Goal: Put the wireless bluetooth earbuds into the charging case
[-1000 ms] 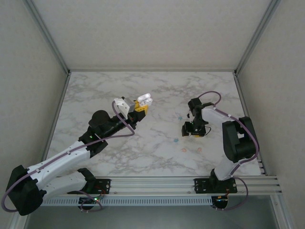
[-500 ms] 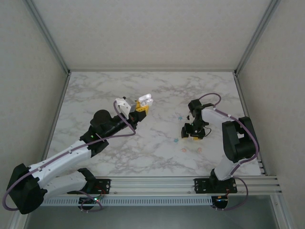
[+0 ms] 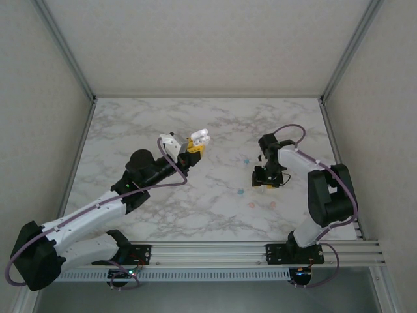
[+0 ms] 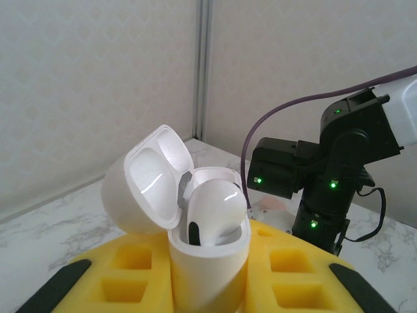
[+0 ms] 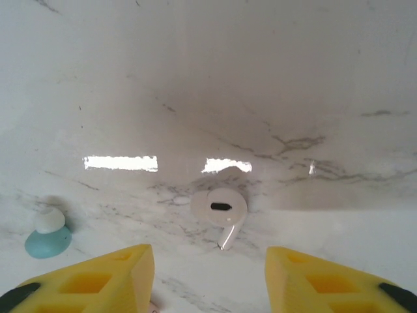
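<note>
over the tabletop (image 5: 208, 78), the right end effector (image 5: 210, 283) hangs spread wide above a loose white earbud (image 5: 220, 210). the left end effector (image 3: 194, 147) clamps the open white case (image 4: 153, 189), one bud (image 4: 215, 212) seated inside. next, likely: descend and pinch the loose one.

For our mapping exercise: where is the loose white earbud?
Right wrist view: the white earbud lies on the table ahead of the open right gripper, a teal earbud at its left.
</note>
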You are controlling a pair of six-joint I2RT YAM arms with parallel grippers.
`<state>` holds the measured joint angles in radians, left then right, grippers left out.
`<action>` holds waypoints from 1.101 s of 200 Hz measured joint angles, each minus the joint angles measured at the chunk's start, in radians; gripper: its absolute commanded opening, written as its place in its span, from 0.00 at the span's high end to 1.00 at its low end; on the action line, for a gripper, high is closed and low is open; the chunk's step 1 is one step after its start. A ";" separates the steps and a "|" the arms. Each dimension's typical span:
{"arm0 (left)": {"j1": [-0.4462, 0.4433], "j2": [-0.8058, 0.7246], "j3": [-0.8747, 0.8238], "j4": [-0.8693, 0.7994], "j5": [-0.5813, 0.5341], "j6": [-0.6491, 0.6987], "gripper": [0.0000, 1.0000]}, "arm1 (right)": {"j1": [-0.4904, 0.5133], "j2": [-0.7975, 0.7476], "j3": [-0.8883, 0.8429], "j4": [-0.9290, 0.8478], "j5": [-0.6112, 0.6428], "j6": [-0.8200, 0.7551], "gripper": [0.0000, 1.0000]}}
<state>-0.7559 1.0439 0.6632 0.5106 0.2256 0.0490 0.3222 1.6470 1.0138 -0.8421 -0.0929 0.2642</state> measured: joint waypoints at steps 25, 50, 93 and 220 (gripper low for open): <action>0.000 0.000 0.000 0.000 0.000 0.000 0.88 | 0.000 0.045 0.015 0.000 0.011 -0.015 0.54; 0.000 0.000 0.000 0.000 0.000 0.000 0.88 | 0.000 0.079 0.024 0.000 0.026 -0.024 0.56; 0.000 0.003 0.000 0.000 0.000 0.000 0.88 | 0.000 0.102 0.038 0.003 0.040 -0.037 0.57; 0.000 0.005 0.000 0.000 0.000 0.000 0.88 | 0.014 0.135 0.061 -0.015 0.075 -0.040 0.67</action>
<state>-0.7559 1.0489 0.6636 0.5102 0.2253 0.0490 0.3367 1.7824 1.0744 -0.8570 -0.0181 0.2241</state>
